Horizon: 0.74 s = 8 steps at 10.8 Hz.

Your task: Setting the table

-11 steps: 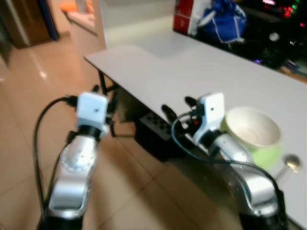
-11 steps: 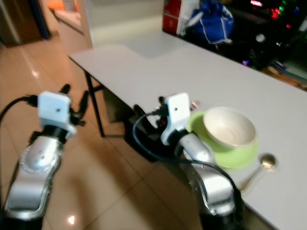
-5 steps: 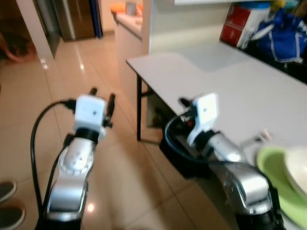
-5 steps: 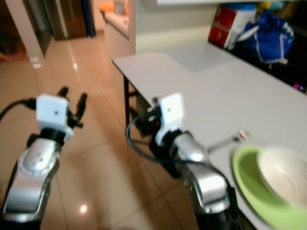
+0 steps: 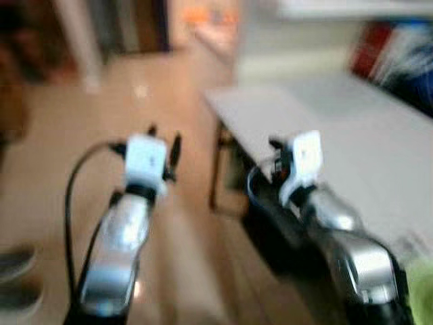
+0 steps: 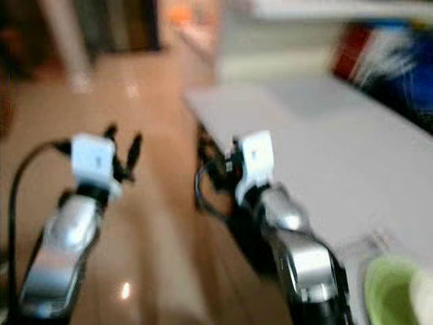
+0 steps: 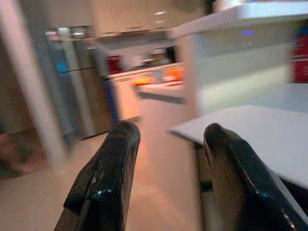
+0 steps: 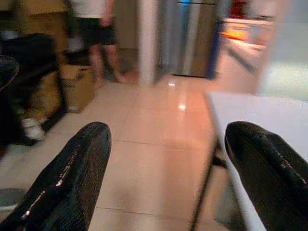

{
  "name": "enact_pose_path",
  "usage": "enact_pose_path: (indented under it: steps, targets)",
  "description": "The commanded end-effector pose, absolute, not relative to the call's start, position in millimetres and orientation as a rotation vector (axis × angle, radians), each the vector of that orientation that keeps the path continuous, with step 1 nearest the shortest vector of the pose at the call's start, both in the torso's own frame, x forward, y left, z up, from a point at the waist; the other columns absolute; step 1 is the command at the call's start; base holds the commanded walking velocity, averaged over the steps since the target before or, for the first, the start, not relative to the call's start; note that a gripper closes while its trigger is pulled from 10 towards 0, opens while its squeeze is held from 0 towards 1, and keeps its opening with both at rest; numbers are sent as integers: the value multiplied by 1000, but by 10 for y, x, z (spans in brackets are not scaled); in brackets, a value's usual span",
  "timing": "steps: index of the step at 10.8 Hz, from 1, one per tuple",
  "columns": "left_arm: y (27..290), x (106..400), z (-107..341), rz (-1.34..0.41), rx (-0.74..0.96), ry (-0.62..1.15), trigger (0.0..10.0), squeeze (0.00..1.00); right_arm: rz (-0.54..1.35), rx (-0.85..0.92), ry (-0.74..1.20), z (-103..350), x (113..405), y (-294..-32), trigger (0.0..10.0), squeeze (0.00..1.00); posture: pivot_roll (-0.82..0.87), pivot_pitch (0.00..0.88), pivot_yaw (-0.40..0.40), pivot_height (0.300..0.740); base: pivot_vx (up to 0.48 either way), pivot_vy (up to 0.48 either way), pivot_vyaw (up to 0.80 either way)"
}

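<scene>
My fingers are spreading wide on my left gripper (image 7: 166, 187) and right gripper (image 8: 166, 178), holding nothing. The white table (image 5: 352, 135) is sitting at the blurry right.

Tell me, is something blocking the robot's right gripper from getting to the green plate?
Nothing visible does. The right gripper, jaws open, hovers off the white table edge. The green plate sits behind it, beside that arm.

A home, open to its kitchen: glossy tan tiled floor (image 8: 159, 144), a tall steel refrigerator (image 7: 79, 79), a white kitchen counter (image 7: 159, 89) with blurred orange items, a long white bench (image 6: 325, 156) on dark legs, cardboard boxes (image 8: 77, 86), and a person standing barefoot (image 8: 98, 33).
</scene>
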<state>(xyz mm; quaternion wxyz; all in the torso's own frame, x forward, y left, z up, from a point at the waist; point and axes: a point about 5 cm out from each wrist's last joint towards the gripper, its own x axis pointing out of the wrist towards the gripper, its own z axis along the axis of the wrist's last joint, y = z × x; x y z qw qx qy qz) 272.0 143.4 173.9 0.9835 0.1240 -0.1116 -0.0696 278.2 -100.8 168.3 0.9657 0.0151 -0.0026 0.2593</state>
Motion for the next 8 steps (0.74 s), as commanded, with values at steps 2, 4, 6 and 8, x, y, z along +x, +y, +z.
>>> enact_pose_path:
  steps: [2, 4, 6, 8]
  targets:
    - [1530, 2722, 1760, -106, 262, -229, 10000, 0, 532, 36, -25, 1728, 2787, -946, 10000, 0, 24, 0, -40, 740, 469, 0, 0]
    - [1514, 2725, 1751, -105, 257, -226, 10000, 0, 537, 30, -25, 1729, 2783, -948, 10000, 0, 26, 0, -41, 740, 469, 0, 0]
    - [1499, 2724, 1747, -111, 262, -227, 10000, 0, 548, 25, -31, 1729, 2783, -945, 10000, 0, 36, 0, -45, 740, 469, 0, 0]
    - [1502, 2721, 1752, -114, 267, -229, 10000, 0, 561, 27, -35, 1733, 2781, -916, 10000, 0, 39, 0, -46, 740, 471, 0, 325]
